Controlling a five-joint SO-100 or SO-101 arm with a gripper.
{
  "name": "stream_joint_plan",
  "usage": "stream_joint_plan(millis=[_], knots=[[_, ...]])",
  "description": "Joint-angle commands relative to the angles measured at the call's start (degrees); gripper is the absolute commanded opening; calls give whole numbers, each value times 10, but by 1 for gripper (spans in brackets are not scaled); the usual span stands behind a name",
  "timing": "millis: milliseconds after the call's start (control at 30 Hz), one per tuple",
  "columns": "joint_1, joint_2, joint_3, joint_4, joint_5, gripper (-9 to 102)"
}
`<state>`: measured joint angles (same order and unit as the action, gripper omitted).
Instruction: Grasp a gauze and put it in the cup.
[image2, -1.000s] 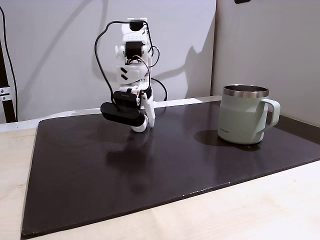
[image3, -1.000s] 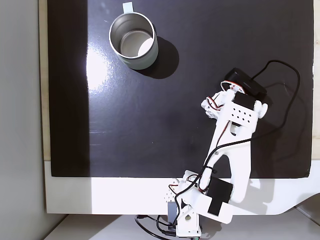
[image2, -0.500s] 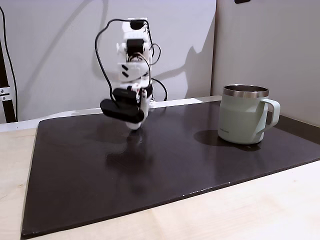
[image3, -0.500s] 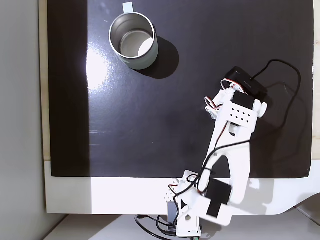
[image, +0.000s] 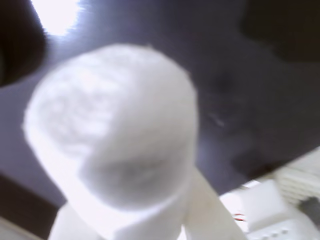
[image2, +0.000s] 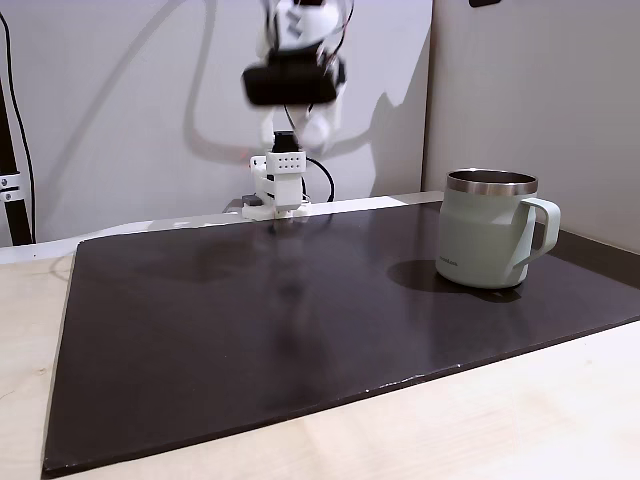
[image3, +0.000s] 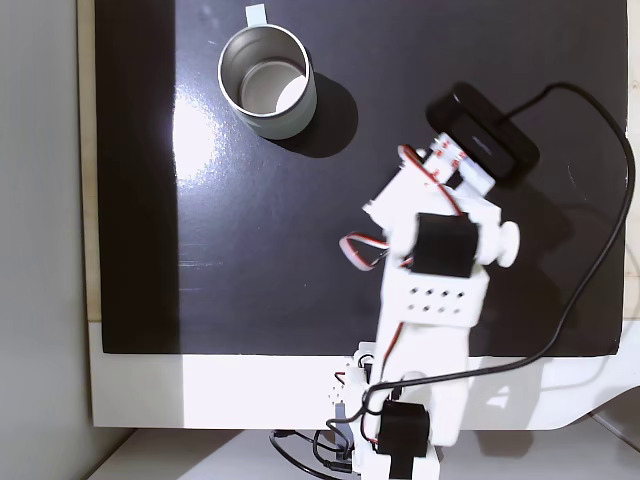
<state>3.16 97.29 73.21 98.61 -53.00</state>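
1. Gauze (image: 115, 140) looms blurred and close in the wrist view, gripped in the white end effector (image: 150, 220), whose fingers (image: 210, 210) run out of frame at the bottom edge.
2. Raised high above the dark mat (image2: 300, 320) in a fixed view, motion-blurred; black camera block (image2: 290, 85) masks the fingertips.
3. Seen from above, hidden beneath the white arm (image3: 430, 300).
4. Cup (image2: 488, 230) upright on the mat, well apart from the arm, handle uncropped in the top-down fixed view (image3: 268, 85).
5. Pale bench (image2: 520, 420) around the mat.

Pale walls (image2: 520, 90) behind a light wooden table (image2: 520, 420) bearing a glossy black mat (image2: 250, 330)
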Motion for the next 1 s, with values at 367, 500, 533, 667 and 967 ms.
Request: stream_joint_plan(millis=[367, 500, 533, 667, 967], knots=[[-151, -279, -489, 11, 289, 0], [-196, -348, -586, 11, 350, 0], [-205, -363, -607, 11, 365, 0], [-233, -427, -687, 10, 410, 0], [-259, -520, -766, 8, 449, 0]])
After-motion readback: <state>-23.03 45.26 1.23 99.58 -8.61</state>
